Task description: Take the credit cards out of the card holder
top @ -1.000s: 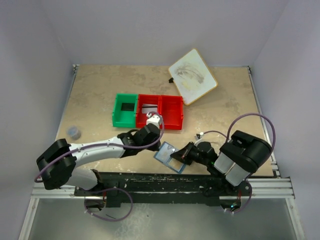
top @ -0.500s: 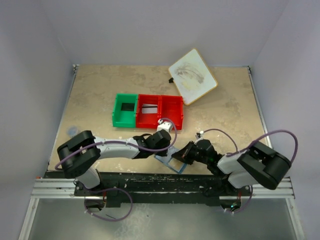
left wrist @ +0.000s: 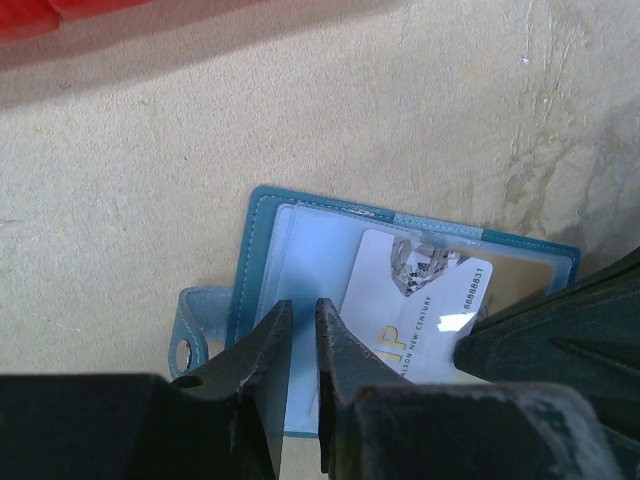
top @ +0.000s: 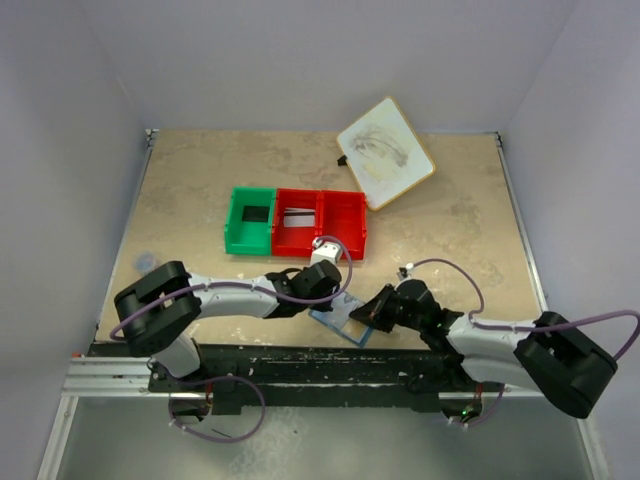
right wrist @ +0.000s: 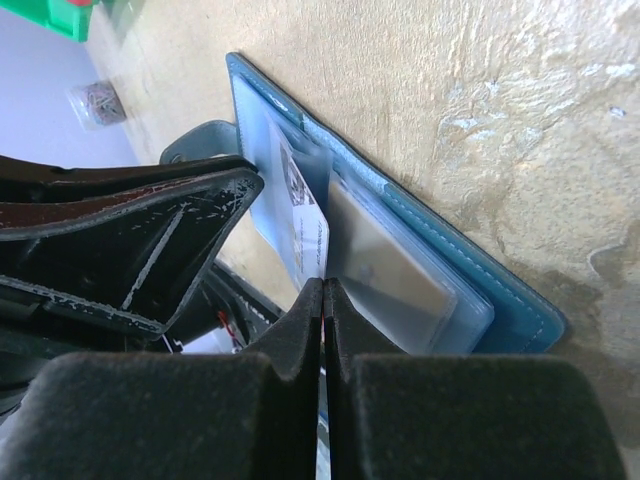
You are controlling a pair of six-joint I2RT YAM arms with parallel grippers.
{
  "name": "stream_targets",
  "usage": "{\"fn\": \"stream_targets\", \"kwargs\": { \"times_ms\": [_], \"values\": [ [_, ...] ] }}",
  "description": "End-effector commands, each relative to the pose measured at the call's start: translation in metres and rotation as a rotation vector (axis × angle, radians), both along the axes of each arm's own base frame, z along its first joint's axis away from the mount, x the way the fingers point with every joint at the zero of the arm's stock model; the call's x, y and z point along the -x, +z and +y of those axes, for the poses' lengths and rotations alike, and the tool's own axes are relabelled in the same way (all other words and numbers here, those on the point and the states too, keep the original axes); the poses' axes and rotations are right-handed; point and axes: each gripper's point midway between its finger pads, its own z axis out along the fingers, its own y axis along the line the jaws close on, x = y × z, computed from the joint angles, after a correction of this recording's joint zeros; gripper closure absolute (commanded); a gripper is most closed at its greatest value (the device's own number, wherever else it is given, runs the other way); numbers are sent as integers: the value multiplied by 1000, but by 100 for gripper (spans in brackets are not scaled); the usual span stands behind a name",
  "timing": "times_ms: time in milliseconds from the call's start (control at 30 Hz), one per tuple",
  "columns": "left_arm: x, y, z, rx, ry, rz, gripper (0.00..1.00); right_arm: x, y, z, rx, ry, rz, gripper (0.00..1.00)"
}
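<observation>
Beige counter (top: 190,190) carries the open blue card holder (left wrist: 262,215); the right hand (right wrist: 322,288) is clamped on its white card (left wrist: 410,300), the left hand (left wrist: 303,312) slightly apart just above it.

— What's in front of you?
— My right fingers (right wrist: 322,292) are pressed together. Their tips meet the near edge of a white credit card (right wrist: 303,225), but I cannot tell if I'm pinching it.
— Where's the card?
— Partway out of a clear pocket in the card holder (right wrist: 450,250), which lies open on the bench (right wrist: 480,90). The left fingers (right wrist: 170,235) lie across its other panel, by the strap (right wrist: 195,140).
</observation>
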Motion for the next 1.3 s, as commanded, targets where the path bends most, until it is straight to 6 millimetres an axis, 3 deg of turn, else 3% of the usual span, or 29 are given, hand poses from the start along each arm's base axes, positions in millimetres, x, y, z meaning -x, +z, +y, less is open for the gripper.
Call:
{"fn": "stream_targets", "kwargs": {
  "times_ms": [0,133,167,233,333,467,633,733,833,1000,1133,1267],
  "values": [
    [7,-12,12,-42,0,24,88,-4,3,-3,8,-37,-2,100],
    [6,-4,10,-20,18,23,94,-12,8,-1,-10,-61,-27,95],
    [4,4,8,10,24,14,100,-14,8,-1,-3,-67,-25,95],
    [-8,27,5,37,73,-5,100,-18,8,1,7,-71,-25,97],
    [-26,60,14,-62,129,-28,100,-20,10,2,11,-73,-28,98],
    [-38,84,30,-223,191,-41,100,-21,10,0,17,-84,-32,98],
    [-47,77,40,-411,219,-37,100,-22,12,-1,35,-82,-36,98],
    [-60,86,44,-466,279,-83,100,-22,13,-1,32,-81,-39,98],
    [-77,102,40,-476,351,-151,100,-23,14,0,34,-81,-42,97],
    [-89,114,21,-372,409,-163,100,-24,15,3,41,-62,-45,97],
    [-85,112,7,-303,394,-120,100,-26,18,5,25,-63,-60,97],
    [-59,87,-19,-103,305,9,100,-28,20,6,20,-65,-66,97]
  ]
}}
